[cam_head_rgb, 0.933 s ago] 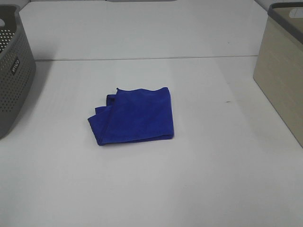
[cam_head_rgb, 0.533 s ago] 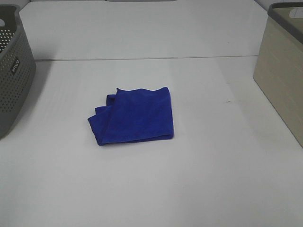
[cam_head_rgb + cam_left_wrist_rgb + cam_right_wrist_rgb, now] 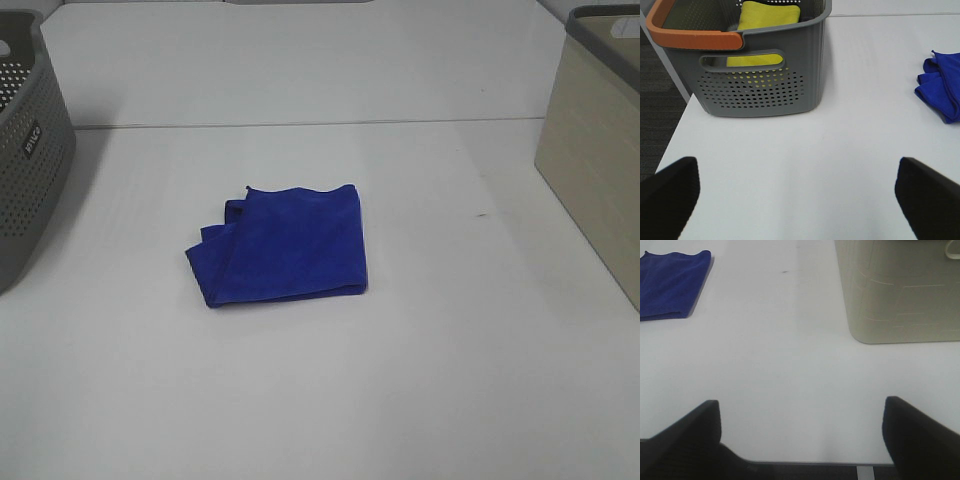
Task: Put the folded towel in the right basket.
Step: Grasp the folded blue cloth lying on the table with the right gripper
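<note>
Nothing moved, folded towel [image 3: 285, 245] flat, right basket [image 3: 595, 150] cut off at edge, left gripper [image 3: 799, 200] and right gripper [image 3: 800, 437] spread wide

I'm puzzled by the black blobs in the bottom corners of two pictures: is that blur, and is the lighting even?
Left wrist view: the blobs are the fingers of the left gripper, too close to focus; the grey basket is sharp. Right wrist view: the right gripper blurs likewise. Exterior high view: soft, even light, barely any shadow around the blue towel.
</note>
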Robot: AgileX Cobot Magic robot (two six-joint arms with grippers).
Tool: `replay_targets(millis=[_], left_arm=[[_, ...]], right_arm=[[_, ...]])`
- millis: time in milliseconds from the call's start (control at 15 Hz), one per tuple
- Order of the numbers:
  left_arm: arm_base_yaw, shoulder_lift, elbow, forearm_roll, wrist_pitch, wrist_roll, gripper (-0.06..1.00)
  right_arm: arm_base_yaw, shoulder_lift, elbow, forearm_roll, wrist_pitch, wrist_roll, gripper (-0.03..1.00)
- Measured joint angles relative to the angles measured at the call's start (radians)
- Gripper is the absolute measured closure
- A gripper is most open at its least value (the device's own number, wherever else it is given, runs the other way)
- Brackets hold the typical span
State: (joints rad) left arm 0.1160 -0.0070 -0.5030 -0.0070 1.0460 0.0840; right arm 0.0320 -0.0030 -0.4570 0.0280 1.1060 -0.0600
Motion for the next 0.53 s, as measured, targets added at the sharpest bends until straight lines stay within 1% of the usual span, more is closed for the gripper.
replay_targets(millis=[533], left_arm=[[0.000, 0.000, 0.000, 0.000, 0.000, 0.000, -0.05]], right_arm=[[0.000, 0.000, 0.000, 0.000, 0.000, 0.001, 0.12]])
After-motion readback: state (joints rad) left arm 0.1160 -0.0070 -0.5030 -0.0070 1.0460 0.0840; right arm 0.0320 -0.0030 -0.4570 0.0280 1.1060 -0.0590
